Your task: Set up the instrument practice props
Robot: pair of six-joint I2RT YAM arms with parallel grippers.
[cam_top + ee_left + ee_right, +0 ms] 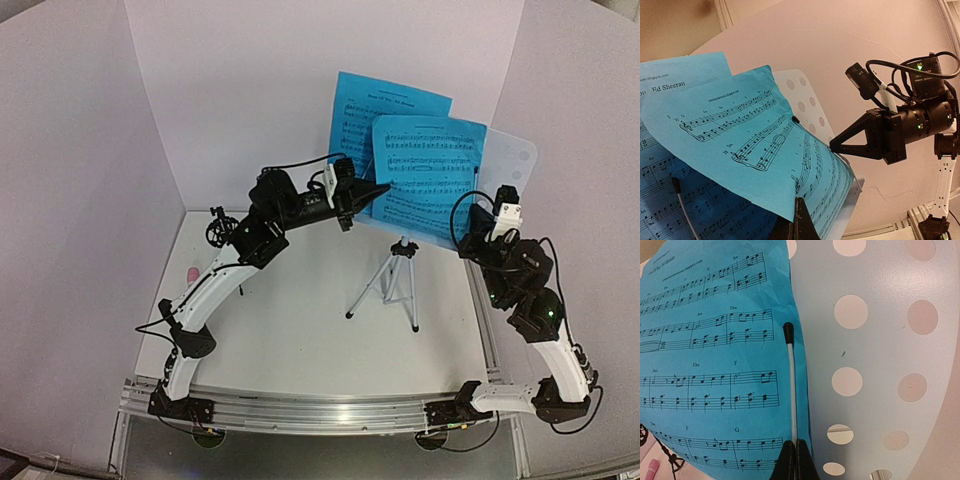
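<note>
Two crinkled blue sheets lean on the round-holed pale stand — left claw and right claw both pinched together.

a blue paper sheet-music page at the front and a second blue paper page behind it are shown matt, printed in black and faintly creased. the pale-blue perforated music-stand desk is seen smooth, with a soft satin sheen. a thin white-coated wire page holder is capped by a dull black tip. the slim silver tripod legs are pictured as bright metal. the right gripper is seen in matt black plastic. the white tabletop appears matt, edged by a brushed aluminium rail.
</note>
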